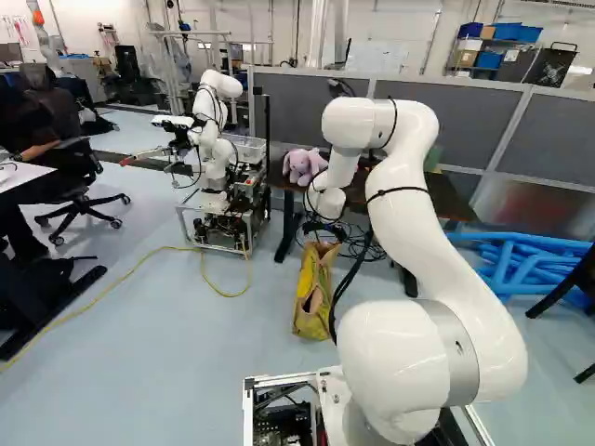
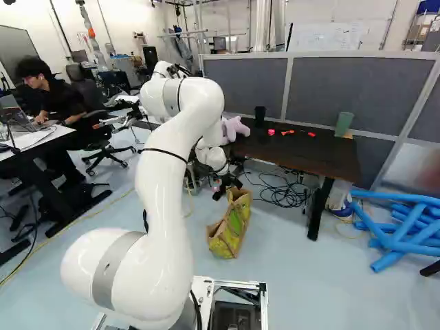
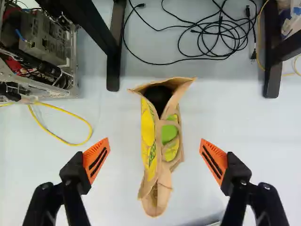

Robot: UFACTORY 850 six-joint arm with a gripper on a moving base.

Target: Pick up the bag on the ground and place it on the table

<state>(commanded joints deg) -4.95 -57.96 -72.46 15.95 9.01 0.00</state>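
In the right base view my gripper (image 2: 225, 185) hangs close above the bag (image 2: 231, 227), which stands on the floor. The wrist view shows the gripper (image 3: 155, 149) open, its orange pads wide apart on either side of the tan and yellow bag (image 3: 149, 136), touching neither side. A dark round thing and something green show at the bag's openings. The dark table (image 2: 302, 152) stands beyond the bag, to its right in the right base view.
On the table are a purple plush toy (image 2: 234, 128), a black cup (image 2: 260, 115), a green cup (image 2: 344, 124) and small red things. Black cables (image 3: 214, 40) lie beneath it, between its legs. Another robot (image 1: 216, 139) stands beyond the bag. Blue tubes (image 1: 521, 265) lie at the right.
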